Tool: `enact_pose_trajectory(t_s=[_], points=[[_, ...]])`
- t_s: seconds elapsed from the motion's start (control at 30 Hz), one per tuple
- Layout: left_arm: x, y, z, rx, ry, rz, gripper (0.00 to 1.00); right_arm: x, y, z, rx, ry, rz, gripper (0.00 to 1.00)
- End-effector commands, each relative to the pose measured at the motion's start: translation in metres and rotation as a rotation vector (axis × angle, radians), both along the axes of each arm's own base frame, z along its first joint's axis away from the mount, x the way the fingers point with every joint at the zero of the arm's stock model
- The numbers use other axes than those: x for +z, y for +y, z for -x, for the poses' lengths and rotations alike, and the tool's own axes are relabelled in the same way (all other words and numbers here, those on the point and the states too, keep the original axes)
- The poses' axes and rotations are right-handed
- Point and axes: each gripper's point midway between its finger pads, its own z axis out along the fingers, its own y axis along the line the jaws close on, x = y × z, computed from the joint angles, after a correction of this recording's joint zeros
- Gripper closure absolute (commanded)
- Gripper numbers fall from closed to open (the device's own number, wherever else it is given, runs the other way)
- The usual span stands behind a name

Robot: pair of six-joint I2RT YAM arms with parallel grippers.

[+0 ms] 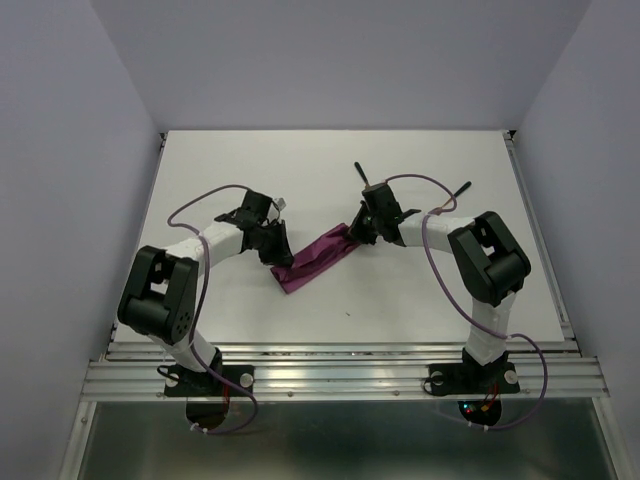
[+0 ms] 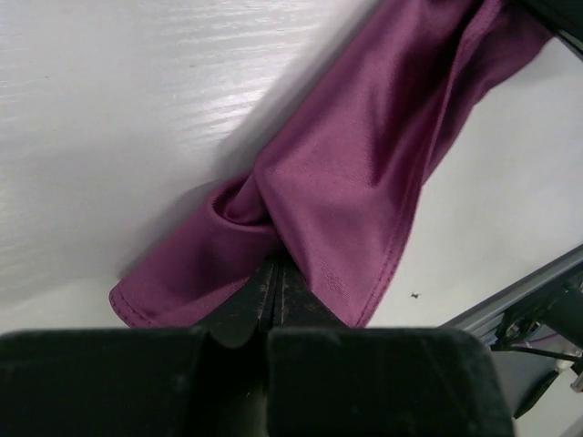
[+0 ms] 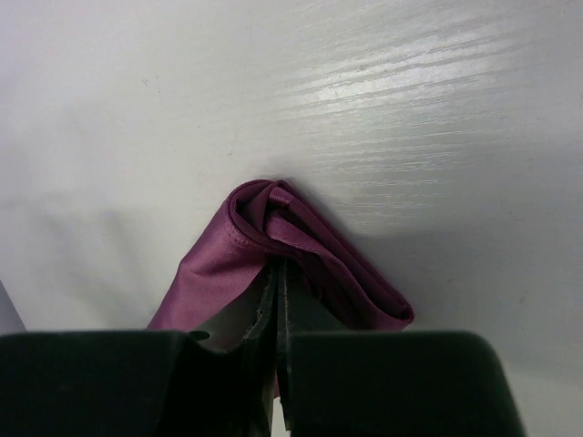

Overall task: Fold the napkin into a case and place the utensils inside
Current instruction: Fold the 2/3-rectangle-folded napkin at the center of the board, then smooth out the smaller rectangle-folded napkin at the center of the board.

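The magenta-purple napkin [image 1: 318,258] is bunched into a narrow diagonal band at the table's middle, held at both ends. My left gripper [image 1: 280,262] is shut on its lower-left end; the left wrist view shows the cloth [image 2: 355,173] pinched at the tips [image 2: 276,266]. My right gripper [image 1: 355,235] is shut on the upper-right end, where the cloth [image 3: 219,264] folds over the tips [image 3: 281,269]. Two dark slender utensils lie on the table, one [image 1: 363,173] just behind the right gripper, one [image 1: 459,189] further right. Their gold ends can only partly be made out.
The white table [image 1: 250,170] has walls on three sides and a metal rail [image 1: 340,375] along the near edge. A small dark speck [image 1: 347,313] lies in front of the napkin.
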Motion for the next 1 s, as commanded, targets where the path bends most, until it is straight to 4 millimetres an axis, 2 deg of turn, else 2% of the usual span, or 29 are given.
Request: enact_pose_trajectory(t_s=[0.0, 0.23, 0.37, 0.43, 0.47, 0.5, 0.57, 0.6, 0.7, 0.77, 0.9, 0.97], points=[[0.03, -0.009, -0.003, -0.031, -0.108, 0.036, 1.0, 0.0, -0.014, 0.001, -0.023, -0.011, 0.038, 0.96], [0.025, -0.012, 0.011, -0.073, -0.101, -0.037, 1.0, 0.007, -0.014, 0.0, -0.022, -0.027, 0.035, 0.96], [0.044, -0.017, -0.001, -0.063, -0.159, -0.044, 0.94, 0.012, -0.015, 0.0, -0.017, -0.04, 0.036, 0.95], [0.058, -0.02, -0.007, -0.062, -0.204, -0.029, 0.83, 0.017, -0.015, 0.0, -0.014, -0.05, 0.034, 0.93], [0.06, -0.02, -0.009, -0.064, -0.212, -0.027, 0.83, 0.018, -0.015, 0.0, -0.012, -0.052, 0.035, 0.93], [0.063, -0.02, -0.01, -0.063, -0.221, -0.028, 0.77, 0.018, -0.015, 0.001, -0.01, -0.053, 0.037, 0.92], [0.068, -0.02, -0.016, -0.057, -0.239, -0.034, 0.72, 0.021, -0.015, 0.0, -0.007, -0.06, 0.037, 0.92], [0.067, -0.018, -0.018, -0.043, -0.241, -0.053, 0.65, 0.022, -0.015, 0.0, -0.006, -0.064, 0.036, 0.92], [0.071, -0.018, -0.025, -0.023, -0.257, -0.059, 0.57, 0.024, -0.015, 0.0, -0.001, -0.069, 0.038, 0.92], [0.075, -0.018, -0.032, -0.007, -0.276, -0.062, 0.48, 0.024, -0.015, 0.0, 0.002, -0.068, 0.037, 0.92], [0.074, -0.022, -0.037, -0.006, -0.276, -0.064, 0.48, 0.023, -0.014, 0.0, 0.006, -0.064, 0.037, 0.92], [0.07, -0.028, -0.034, -0.023, -0.267, -0.059, 0.52, 0.023, -0.013, 0.001, 0.011, -0.062, 0.035, 0.92]])
